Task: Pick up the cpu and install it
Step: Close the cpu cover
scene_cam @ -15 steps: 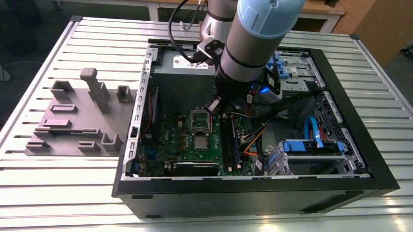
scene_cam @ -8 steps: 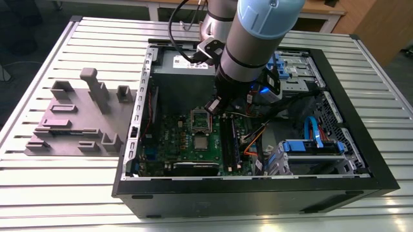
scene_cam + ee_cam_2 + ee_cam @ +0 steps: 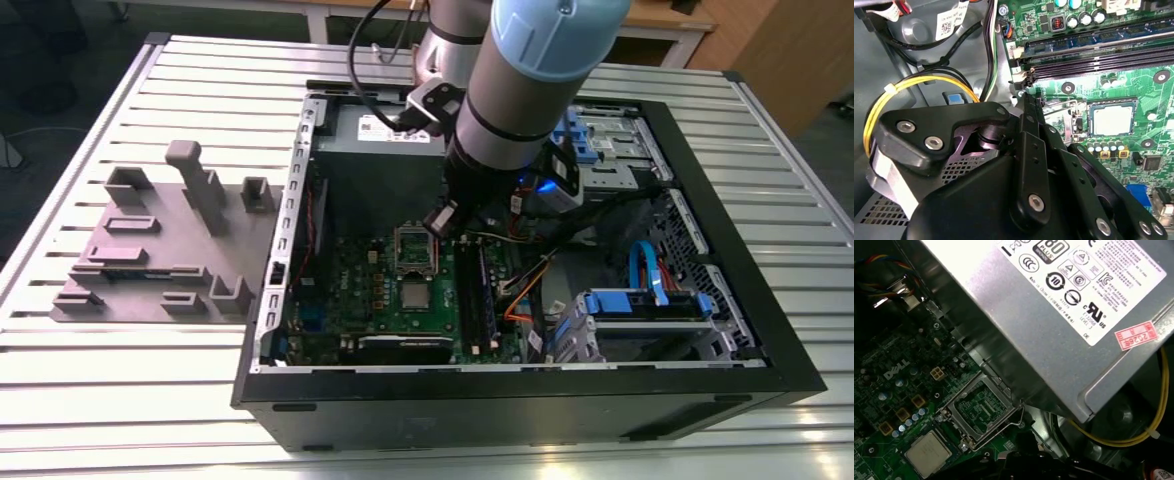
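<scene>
Oddly, the gripper (image 3: 441, 222) is shut, grip empty; the cpu (image 3: 416, 295) seemingly sits seated.

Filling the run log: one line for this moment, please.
small silver-topped square cpu: lying on green motherboard | metal socket frame: open | gripper: beside frame, holding nothing visible

An open computer case on a slatted table, with a plastic tray beside it.

The computer case (image 3: 747, 330) lies on the table (image 3: 787, 130), and the plastic tray (image 3: 147, 250) lies beside it on the exterior view's left. Inside the case, the motherboard (image 3: 387, 300) is on the floor, the power supply (image 3: 380, 140) sits at the far wall, and the cpu (image 3: 418, 295) lies in the socket, just nearer than the opened socket frame (image 3: 415, 248). The gripper (image 3: 445, 222) hangs beside that frame.
</scene>
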You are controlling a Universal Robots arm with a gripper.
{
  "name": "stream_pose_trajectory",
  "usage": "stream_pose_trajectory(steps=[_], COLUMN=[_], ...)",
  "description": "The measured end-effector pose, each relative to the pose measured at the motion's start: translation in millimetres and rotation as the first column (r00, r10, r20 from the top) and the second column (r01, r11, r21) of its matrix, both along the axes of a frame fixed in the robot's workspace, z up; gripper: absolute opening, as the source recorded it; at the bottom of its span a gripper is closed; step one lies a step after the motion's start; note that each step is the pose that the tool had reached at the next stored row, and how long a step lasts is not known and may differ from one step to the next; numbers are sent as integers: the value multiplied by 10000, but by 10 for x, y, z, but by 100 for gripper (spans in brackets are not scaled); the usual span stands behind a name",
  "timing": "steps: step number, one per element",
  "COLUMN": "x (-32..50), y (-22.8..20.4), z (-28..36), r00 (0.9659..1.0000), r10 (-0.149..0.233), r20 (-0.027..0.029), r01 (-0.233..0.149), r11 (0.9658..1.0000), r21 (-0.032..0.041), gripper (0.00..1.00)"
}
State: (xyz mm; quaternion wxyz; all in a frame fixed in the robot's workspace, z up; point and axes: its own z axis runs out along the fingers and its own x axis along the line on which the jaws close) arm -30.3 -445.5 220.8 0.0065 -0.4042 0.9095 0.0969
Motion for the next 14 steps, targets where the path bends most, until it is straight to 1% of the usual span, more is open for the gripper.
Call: stream_pose_trajectory(steps=[4,9,14], x=[1,0,0], y=[8,38,70], z=[-20,-63,-114], r00=[10000,9999,9999], r10=[94,133,163], r20=[6,23,38], r01=[-94,-133,-163], r11=[10000,9999,9999], r21=[-2,8,46], gripper=[10,10,10])
